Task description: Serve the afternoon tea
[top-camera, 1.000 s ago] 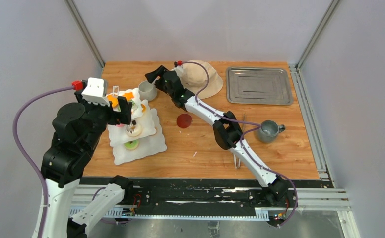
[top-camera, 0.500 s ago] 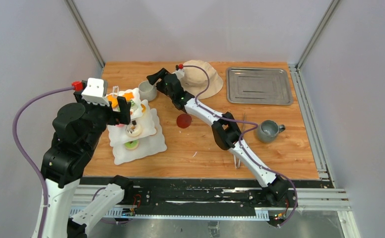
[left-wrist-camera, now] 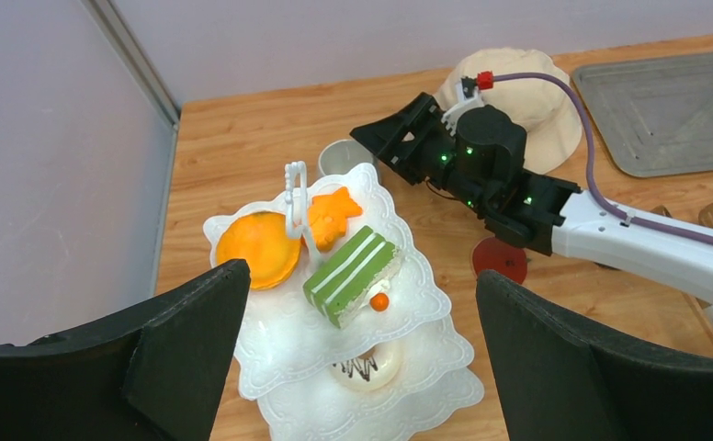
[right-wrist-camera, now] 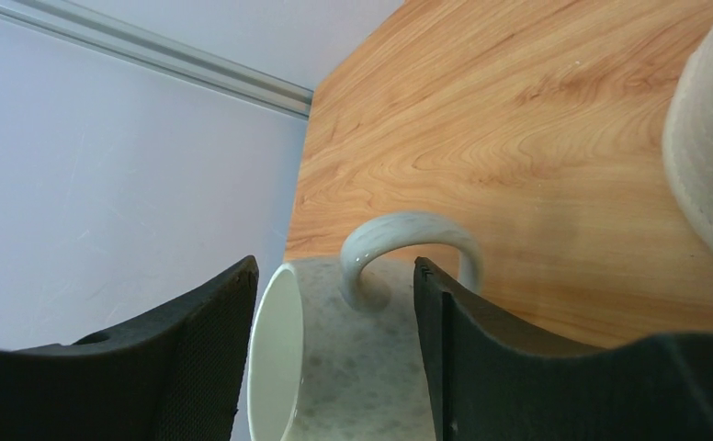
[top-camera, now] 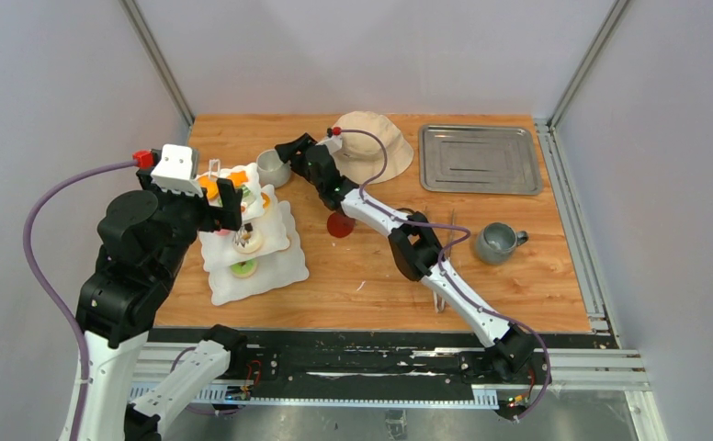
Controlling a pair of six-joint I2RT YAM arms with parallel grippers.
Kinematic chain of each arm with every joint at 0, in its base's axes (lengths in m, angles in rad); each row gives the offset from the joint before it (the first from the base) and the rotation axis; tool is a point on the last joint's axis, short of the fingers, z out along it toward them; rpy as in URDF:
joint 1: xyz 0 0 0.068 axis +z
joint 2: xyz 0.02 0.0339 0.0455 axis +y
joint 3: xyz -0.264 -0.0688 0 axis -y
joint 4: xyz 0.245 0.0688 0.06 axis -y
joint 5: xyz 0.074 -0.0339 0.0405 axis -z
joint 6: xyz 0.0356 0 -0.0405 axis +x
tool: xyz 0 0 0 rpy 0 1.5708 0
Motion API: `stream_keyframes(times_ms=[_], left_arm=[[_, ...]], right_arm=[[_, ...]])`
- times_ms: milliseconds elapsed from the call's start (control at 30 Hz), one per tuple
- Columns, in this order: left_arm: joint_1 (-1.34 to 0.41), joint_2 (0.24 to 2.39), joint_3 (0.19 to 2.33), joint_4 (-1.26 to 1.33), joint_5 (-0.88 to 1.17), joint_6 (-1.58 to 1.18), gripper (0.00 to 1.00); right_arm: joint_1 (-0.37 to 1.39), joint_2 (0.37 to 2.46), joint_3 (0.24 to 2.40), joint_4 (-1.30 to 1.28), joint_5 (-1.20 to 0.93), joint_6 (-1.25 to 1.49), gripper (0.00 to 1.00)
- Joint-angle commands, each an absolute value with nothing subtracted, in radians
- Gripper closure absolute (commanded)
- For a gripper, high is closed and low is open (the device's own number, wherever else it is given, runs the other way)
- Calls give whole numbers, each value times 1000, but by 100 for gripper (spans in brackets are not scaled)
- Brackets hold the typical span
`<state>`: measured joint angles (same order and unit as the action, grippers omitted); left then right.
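A white three-tier stand (top-camera: 279, 262) (left-wrist-camera: 426, 296) stands at the table's left. It carries an orange pastry (left-wrist-camera: 259, 250), an orange star (left-wrist-camera: 333, 213), a green layered cake (left-wrist-camera: 353, 273) and a white ring pastry (left-wrist-camera: 367, 372). My left gripper (top-camera: 224, 204) (left-wrist-camera: 362, 280) hangs open above the stand, holding nothing. The white mug (top-camera: 272, 168) (right-wrist-camera: 362, 367) stands just beyond the fingertips of my right gripper (top-camera: 284, 152) (right-wrist-camera: 334, 266). Those jaws are beside its body by the handle, with a thin gap at the rim. The grey mug (top-camera: 498, 242) stands at the right.
A beige hat (top-camera: 371, 142) (right-wrist-camera: 707, 156) lies just behind my right wrist. A metal tray (top-camera: 480, 158) sits at the back right. A red disc (top-camera: 340, 224) lies under my right forearm, and tongs (top-camera: 440, 294) rest near the front edge.
My right gripper has moved down beside the white mug, and its jaws have narrowed. The left arm has not moved.
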<state>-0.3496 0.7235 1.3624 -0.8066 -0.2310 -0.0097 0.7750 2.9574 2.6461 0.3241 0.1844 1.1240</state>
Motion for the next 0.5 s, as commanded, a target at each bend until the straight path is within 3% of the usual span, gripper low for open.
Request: stream_keyframes(times_ms=[0,333,467], left_arm=[[-345,726,1346,-770,-247,-1,2],[-345,729,1339,-775,-249,-10,2],[-345,729,1339,-778,-248,-14,2]], right_arm=[[771,2970,2700,385,221,1118,40],[761,2971,2695,383,216,1136,70],[761,2942,2649,417,194,1135,98]])
